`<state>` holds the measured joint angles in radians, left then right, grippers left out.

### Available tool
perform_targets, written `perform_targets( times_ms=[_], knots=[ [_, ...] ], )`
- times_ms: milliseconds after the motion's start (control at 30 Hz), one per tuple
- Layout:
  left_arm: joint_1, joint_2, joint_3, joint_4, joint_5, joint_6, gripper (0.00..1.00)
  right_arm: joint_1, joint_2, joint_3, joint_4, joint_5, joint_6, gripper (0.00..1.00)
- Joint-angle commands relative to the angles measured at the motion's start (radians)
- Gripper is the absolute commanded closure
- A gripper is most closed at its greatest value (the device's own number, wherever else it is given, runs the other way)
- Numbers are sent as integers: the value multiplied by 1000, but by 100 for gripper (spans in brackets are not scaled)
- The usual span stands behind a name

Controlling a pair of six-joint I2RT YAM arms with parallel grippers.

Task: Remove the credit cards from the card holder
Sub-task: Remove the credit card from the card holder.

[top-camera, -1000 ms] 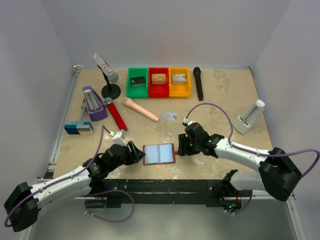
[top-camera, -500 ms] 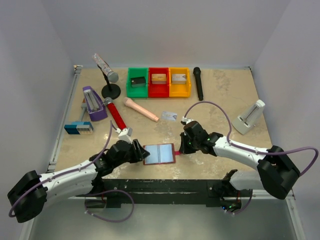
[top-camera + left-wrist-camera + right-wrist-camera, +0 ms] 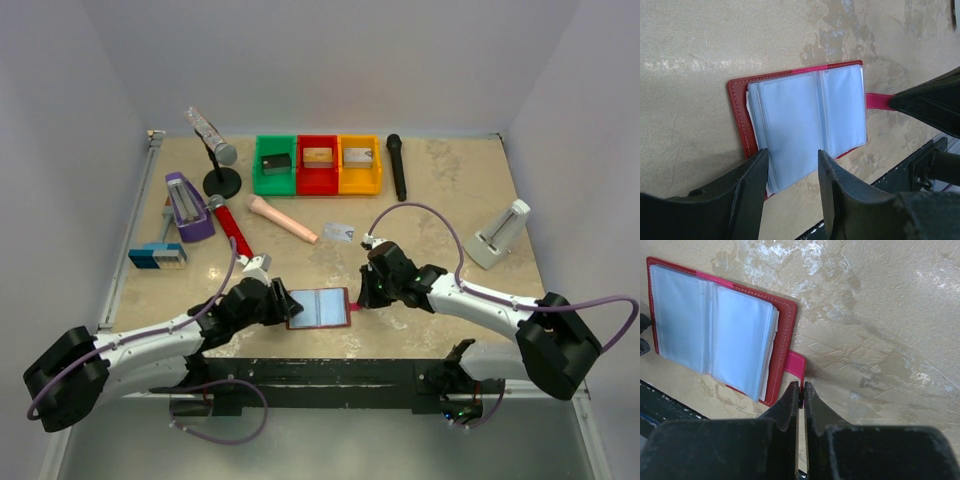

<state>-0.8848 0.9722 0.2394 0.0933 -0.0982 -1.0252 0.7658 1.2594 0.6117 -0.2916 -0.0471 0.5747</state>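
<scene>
The card holder [image 3: 318, 308] lies open on the table, dark red with pale blue clear pockets [image 3: 805, 120] facing up. No credit cards show inside the pockets; one pale grey card [image 3: 340, 232] lies on the table farther back. My right gripper [image 3: 362, 298] is shut on the holder's red tab [image 3: 796, 367], pinching its end [image 3: 801, 387]. My left gripper [image 3: 283, 303] stands open at the holder's left edge. Its fingertips straddle the near corner of the pockets [image 3: 792, 160], with nothing pinched between them.
Green [image 3: 275, 165], red [image 3: 318, 165] and yellow [image 3: 360, 165] bins stand at the back. A black microphone [image 3: 397, 167], a red microphone [image 3: 231, 228], a peach handle [image 3: 283, 219], a purple device [image 3: 187, 207] and a white stand [image 3: 497, 235] lie around. The black front rail [image 3: 320, 372] runs just below the holder.
My right gripper has closed on the red tab. My left arm has moved right, bringing its open fingers over the holder's left edge.
</scene>
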Motion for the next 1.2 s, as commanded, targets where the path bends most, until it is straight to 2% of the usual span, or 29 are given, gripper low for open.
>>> perform_targets(
  times_ms=[0,333,733,933,1167],
  knots=[
    [-6,2,32,63,9,25,52,4,-9,3,22,-16,-10,100],
    [-9,62,37,72,9,13,52,3,-2,-1,31,-25,-10,100],
    [-16,109,41,167,54,28,53,1,28,-1,55,-60,-6,100],
    [-19,111,35,186,61,30,58,4,25,-3,46,-53,-4,100],
    [-19,96,29,195,57,31,70,4,2,-3,14,-36,-7,99]
  ],
)
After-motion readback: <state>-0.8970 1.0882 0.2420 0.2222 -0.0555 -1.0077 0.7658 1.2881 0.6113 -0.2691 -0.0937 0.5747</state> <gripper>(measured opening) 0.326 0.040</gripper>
